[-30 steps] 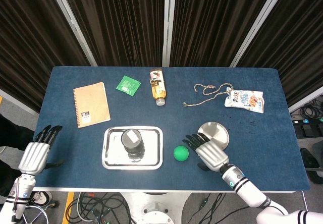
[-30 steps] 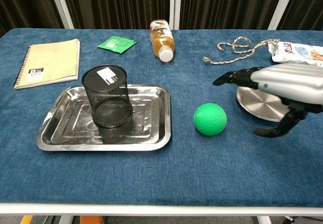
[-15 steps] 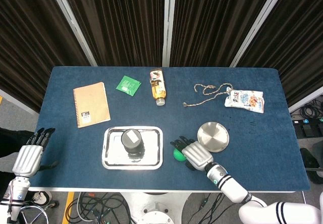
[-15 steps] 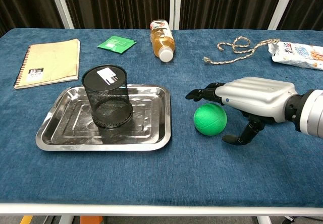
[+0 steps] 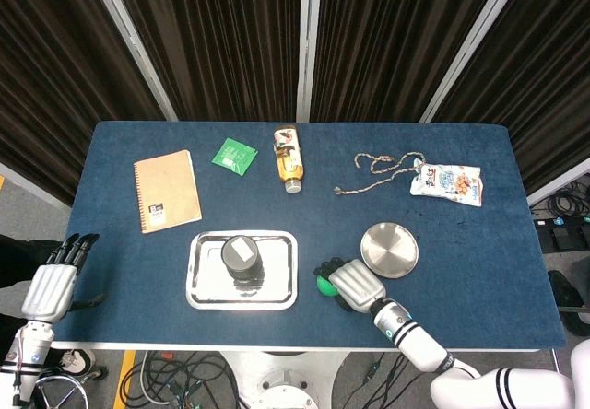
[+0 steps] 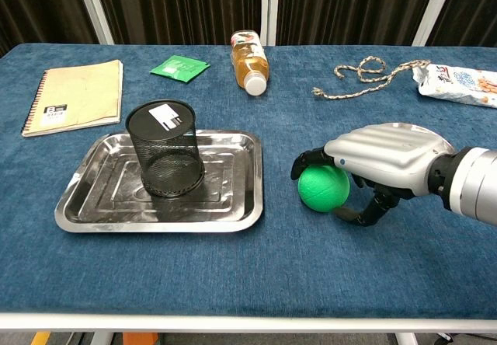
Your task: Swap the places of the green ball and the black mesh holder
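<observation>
The right robot hand point(image 6: 373, 166) cups over the round green ball point(image 6: 321, 189) on the blue bench point(image 6: 233, 267), fingers curling around it beside the shiny steel tray point(image 6: 93, 205). The black mesh cylinder holder point(image 6: 164, 148) stands upside down in that tray. The left robot hand point(image 5: 55, 285) hangs off the bench edge, fingers apart and holding nothing.

green ball point(image 6: 322, 189), black mesh holder point(image 6: 165, 148), blue table point(image 6: 233, 267)

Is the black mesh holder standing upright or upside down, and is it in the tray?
Upside down. The black mesh holder stands on its open rim inside the steel tray, base facing up, in both views.
</observation>
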Controlling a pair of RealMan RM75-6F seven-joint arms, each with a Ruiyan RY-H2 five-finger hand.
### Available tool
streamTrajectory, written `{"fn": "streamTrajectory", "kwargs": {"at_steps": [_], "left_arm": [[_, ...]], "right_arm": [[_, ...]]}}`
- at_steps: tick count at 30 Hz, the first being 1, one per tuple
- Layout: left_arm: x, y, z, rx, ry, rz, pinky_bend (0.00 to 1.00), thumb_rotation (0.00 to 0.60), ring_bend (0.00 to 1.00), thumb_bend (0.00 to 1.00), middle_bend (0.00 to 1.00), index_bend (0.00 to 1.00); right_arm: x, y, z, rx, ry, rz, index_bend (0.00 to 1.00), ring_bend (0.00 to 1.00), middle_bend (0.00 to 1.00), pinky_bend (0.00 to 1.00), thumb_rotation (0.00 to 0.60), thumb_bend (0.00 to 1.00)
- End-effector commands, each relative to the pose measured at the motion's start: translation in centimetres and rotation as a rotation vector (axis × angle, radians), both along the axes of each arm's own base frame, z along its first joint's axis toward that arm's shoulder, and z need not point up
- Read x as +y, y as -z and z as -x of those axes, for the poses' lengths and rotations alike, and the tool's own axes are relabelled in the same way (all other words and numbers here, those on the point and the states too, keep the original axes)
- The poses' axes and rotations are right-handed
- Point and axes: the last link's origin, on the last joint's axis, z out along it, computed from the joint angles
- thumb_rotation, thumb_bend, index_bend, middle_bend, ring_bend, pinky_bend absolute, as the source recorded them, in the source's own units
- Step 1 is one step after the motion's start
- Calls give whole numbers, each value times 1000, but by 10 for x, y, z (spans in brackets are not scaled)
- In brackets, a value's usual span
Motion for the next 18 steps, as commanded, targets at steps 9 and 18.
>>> {"fn": "streamTrajectory", "kwargs": {"at_steps": [9,18], "left_arm": [[1,0,0,-7,-5,2,168,600,12,30,67,55],[2,-1,-7,-12,21,-7,168,600,13,30,67,55]], "right_arm": [[-5,-27,-1,-58,-14,89,380,337,383,603,600,430],[-31,-85,48,-27,113,292,391,342,389,595,600,429]]}}
